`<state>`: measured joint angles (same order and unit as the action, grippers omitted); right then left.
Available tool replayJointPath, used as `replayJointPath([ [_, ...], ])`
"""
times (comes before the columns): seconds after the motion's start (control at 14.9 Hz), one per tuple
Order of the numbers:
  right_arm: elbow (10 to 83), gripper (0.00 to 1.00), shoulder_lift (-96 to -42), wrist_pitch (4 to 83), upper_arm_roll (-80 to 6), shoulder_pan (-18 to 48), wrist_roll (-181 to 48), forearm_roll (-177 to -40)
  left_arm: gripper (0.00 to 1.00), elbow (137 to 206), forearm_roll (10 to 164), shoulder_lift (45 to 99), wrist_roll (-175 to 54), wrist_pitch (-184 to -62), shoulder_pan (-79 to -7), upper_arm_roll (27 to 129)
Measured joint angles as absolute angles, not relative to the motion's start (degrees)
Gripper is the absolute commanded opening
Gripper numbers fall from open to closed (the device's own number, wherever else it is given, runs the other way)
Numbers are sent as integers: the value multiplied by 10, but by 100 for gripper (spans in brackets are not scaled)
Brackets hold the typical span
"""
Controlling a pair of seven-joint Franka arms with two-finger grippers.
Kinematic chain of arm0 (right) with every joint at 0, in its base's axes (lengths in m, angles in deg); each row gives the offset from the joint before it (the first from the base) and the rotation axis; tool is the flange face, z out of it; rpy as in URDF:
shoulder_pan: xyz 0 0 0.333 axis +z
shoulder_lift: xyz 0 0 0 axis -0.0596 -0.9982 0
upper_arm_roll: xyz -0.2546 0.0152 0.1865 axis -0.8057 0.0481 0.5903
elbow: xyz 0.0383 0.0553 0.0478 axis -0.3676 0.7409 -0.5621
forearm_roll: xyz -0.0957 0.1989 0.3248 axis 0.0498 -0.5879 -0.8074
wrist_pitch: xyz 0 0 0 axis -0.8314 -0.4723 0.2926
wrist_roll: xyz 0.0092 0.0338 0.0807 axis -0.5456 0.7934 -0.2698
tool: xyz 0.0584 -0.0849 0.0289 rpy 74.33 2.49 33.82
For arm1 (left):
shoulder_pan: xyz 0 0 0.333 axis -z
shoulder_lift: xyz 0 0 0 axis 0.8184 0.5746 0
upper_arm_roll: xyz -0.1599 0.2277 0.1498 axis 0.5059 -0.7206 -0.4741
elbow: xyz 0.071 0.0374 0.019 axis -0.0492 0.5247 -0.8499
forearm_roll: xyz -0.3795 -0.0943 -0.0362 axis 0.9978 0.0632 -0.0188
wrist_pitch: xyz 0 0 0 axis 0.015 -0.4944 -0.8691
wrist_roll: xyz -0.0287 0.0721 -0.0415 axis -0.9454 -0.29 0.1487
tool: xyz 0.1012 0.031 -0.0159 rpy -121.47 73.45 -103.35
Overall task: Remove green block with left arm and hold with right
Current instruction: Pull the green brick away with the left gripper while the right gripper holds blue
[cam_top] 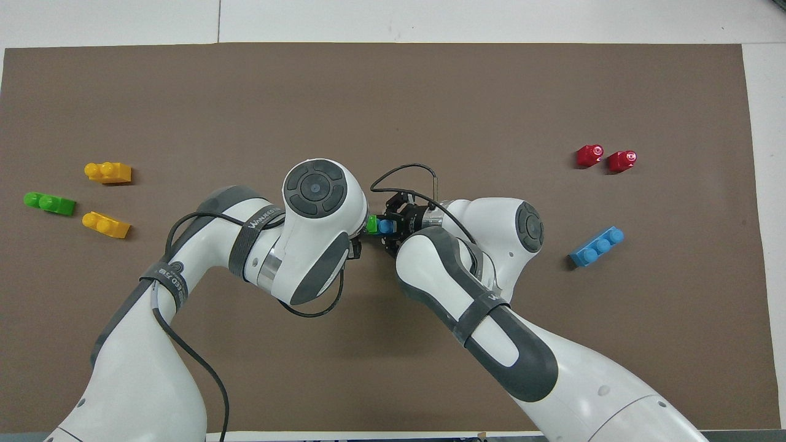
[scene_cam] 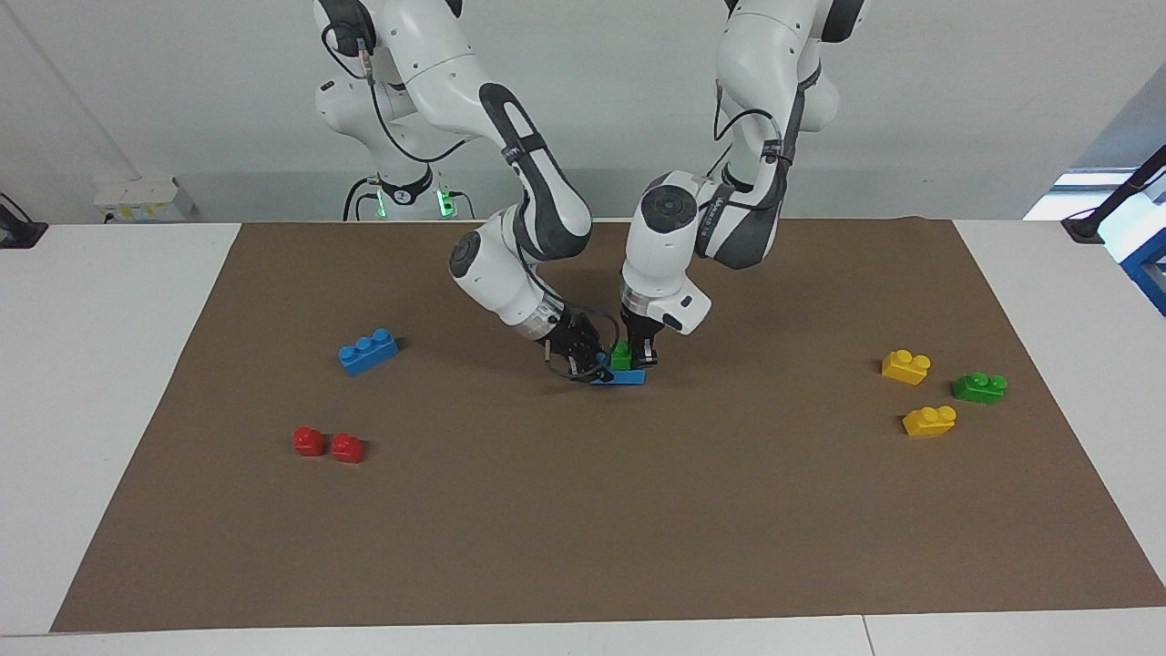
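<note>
The green block [scene_cam: 621, 355] sits studded onto a flat blue brick [scene_cam: 622, 375] at mid-table, on the brown mat [scene_cam: 583, 510]. I read the left pincer [scene_cam: 639, 357] as coming down almost vertically over the block, its fingers closed on the block's sides; the block is directly between its fingertips. The right pincer [scene_cam: 583, 363] enters at a slant from the right arm's end, low to the mat, and is closed on the end of the blue brick that points toward it. The blue brick's long axis runs along the line joining the two pincers, so the block lies just beside the right pincer, toward the left arm's end.

My judgement: the separation turns on this arrangement. The left pincer must pull straight up off the studs while the right pincer pins the base down. A tilted pull could lever the base out of the right pincer's hold.

Well apart from the left pincer, toward the left arm's end, lie two yellow bricks [scene_cam: 905, 366] and a darker green brick [scene_cam: 979, 387]. Toward the right arm's end lie a blue three-stud brick [scene_cam: 367, 352] and two red blocks [scene_cam: 328, 444].
</note>
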<state>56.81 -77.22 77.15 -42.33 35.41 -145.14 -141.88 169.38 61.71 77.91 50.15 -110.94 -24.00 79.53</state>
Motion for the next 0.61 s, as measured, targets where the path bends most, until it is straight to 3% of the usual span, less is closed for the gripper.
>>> replayJointPath([
  [0.61,570,0,-775,771,-423,353,-1451,-1419,0,1693,617,672,428,-1006,-275,785],
])
